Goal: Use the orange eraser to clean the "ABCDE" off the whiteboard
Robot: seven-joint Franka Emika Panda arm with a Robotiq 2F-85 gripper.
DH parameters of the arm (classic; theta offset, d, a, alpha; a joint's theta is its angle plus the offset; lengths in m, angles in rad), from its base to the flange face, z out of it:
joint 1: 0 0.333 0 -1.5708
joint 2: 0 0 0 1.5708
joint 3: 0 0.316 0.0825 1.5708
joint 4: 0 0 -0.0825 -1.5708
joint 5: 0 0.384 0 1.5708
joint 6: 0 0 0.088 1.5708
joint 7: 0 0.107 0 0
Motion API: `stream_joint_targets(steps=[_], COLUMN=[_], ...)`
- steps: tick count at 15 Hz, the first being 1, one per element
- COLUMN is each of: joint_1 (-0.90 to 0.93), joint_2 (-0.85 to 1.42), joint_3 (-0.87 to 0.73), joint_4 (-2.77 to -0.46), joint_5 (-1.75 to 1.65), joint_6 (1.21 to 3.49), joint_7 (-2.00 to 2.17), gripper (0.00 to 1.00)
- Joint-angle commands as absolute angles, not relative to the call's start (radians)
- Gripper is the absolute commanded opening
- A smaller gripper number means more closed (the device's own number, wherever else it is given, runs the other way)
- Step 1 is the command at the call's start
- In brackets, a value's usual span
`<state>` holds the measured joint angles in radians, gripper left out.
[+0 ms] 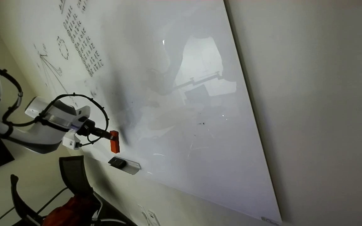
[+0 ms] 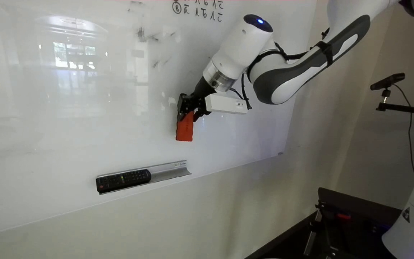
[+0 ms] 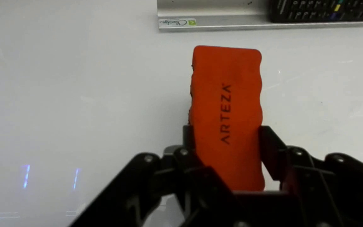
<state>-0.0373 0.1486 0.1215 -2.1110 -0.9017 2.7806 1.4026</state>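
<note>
My gripper (image 3: pixel 227 138) is shut on the orange eraser (image 3: pixel 227 78), with one finger on each long side. The eraser's printed face looks toward the wrist camera. In both exterior views the gripper (image 1: pixel 111 137) (image 2: pixel 191 109) holds the eraser (image 1: pixel 115 146) (image 2: pixel 184 130) lengthwise, close to the glossy whiteboard (image 1: pixel 174 157) (image 2: pixel 67 144) and above the tray. I cannot tell whether the eraser touches the board. The whiteboard (image 3: pixel 74 110) fills the wrist view behind the eraser. No "ABCDE" row can be made out; only dark smudges (image 2: pixel 141 35) and small specks (image 1: pixel 201 123) show.
A metal tray (image 1: pixel 132 168) (image 2: pixel 167 171) (image 3: pixel 216 22) sits at the board's lower edge with a black remote (image 1: pixel 117 162) (image 2: pixel 124 180) (image 3: pixel 323 11) in it. Rows of handwritten formulas (image 1: pixel 83 44) (image 2: pixel 203 12) are higher up. A chair (image 1: pixel 72 171) stands near the wall.
</note>
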Motion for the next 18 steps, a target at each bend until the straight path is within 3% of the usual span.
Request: stream_joint_targets(steps=[1, 18], joint_1=[-0.007, 0.059], joint_2=[0.219, 0.368], joint_3=[0.109, 0.092], joint_4=[-2.028, -1.981], joint_5=[-1.010, -1.335], joint_6=[2.728, 2.677], joint_7=[1.443, 1.788], gripper=[0.28, 0.28])
